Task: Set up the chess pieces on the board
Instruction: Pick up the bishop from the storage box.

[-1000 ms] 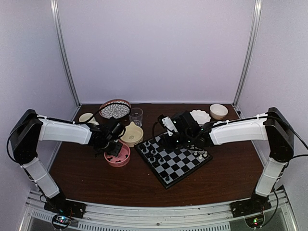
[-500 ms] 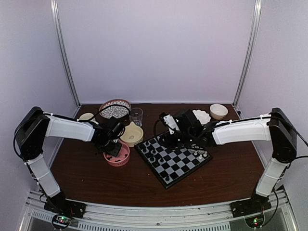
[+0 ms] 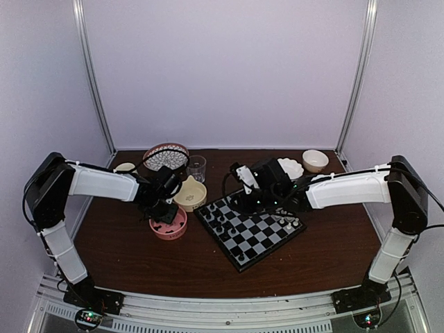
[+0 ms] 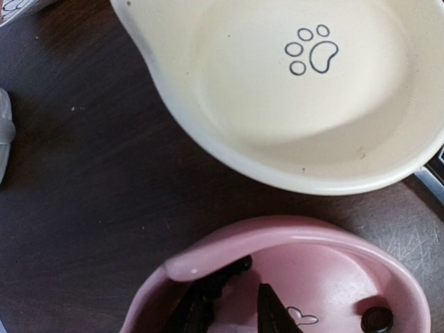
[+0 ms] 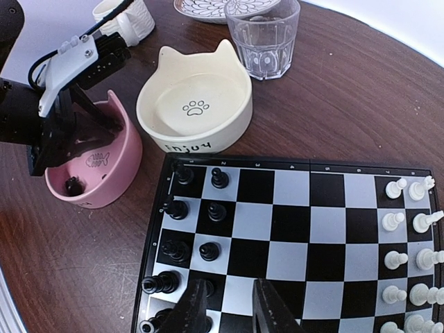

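The board (image 3: 258, 236) lies at the table's middle, turned diagonally. Black chess pieces (image 5: 216, 211) stand in its two left files, and white chessmen (image 5: 395, 222) in its right files. The pink bowl (image 4: 291, 234) holds several loose black pieces (image 4: 377, 319). Another dark piece (image 4: 236, 269) lies against my left fingers. My left gripper (image 4: 232, 312) is down inside the pink bowl (image 3: 170, 225), with a gap between its jaws. My right gripper (image 5: 229, 309) hovers open and empty over the board's near-left squares, next to a black piece (image 5: 158, 282).
A cream cat-ear bowl (image 5: 194, 104) stands between the pink bowl and the board. A glass (image 5: 262, 35), a patterned plate (image 3: 166, 157) and a white cup (image 3: 125, 168) are behind. A white scalloped dish (image 3: 289, 167) and a beige bowl (image 3: 315, 160) sit back right.
The right gripper has stayed over the board's left files. The left gripper has shifted slightly within the pink bowl.
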